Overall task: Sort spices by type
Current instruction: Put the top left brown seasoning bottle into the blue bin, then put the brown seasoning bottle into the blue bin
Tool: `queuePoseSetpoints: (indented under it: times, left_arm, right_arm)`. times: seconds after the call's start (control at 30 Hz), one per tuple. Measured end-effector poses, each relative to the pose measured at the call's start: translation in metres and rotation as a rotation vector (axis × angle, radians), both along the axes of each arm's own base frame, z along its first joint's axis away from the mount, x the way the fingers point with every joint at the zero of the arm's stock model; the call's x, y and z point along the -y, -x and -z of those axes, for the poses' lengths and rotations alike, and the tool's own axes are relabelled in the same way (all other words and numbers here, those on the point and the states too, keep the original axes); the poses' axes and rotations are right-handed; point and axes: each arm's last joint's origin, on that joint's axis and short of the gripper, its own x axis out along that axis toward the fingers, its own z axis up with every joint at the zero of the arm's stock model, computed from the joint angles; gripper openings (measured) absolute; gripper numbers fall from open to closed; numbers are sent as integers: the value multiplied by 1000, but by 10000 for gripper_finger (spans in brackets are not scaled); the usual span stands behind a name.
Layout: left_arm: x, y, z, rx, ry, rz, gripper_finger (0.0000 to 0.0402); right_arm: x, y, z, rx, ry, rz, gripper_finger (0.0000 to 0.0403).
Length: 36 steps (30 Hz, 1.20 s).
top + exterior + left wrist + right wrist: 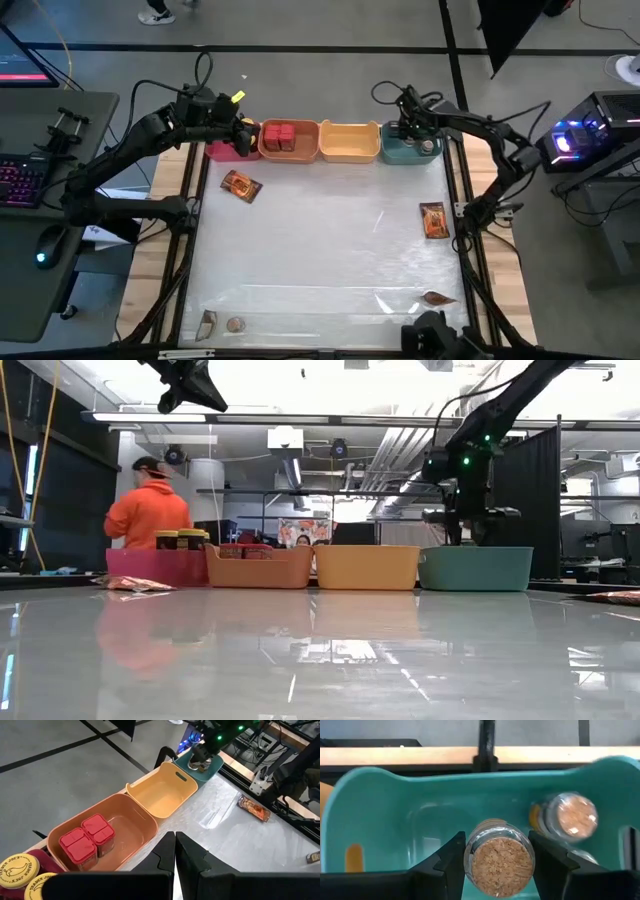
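Right gripper [495, 857] holds cork-lidded jar [499, 857] over teal bin [380, 800] | left gripper [175, 855] shut, empty | risk: your jar may strike the neighbouring jar [570, 817] and tip.

The table [320, 250] lies broadly open at its middle; two foil packets [241, 186] flank it. Four bins [349, 143] wall the far edge; the yellow one stands free.
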Motion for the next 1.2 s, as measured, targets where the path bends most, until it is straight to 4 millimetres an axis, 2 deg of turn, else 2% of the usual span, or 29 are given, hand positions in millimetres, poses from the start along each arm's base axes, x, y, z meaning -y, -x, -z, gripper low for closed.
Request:
queuePoseSetpoints:
  times: [0.23,0.33,0.47,0.77,0.93,1.1,1.2]
  left_arm:
    - [0,0,0,-1,0,0,0]
    - [0,0,0,-1,0,0,0]
    - [0,0,0,-1,1,0,0]
    - [0,0,0,-2,1,0,0]
    - [0,0,0,-4,3,0,0]
    - [0,0,1,-20,-13,13,0]
    - [3,2,4,-58,-9,39,0]
  right_arm:
    - [7,-3,15,-36,-16,-13,171]
    - [10,0,19,-52,-20,4,193]
    - [13,4,18,-70,1,24,228]
    - [18,4,16,-28,13,-4,237]
    - [23,1,-4,-57,43,-56,239]
    - [29,-3,-43,-56,122,-128,239]
    - [25,-11,-68,29,173,-211,239]
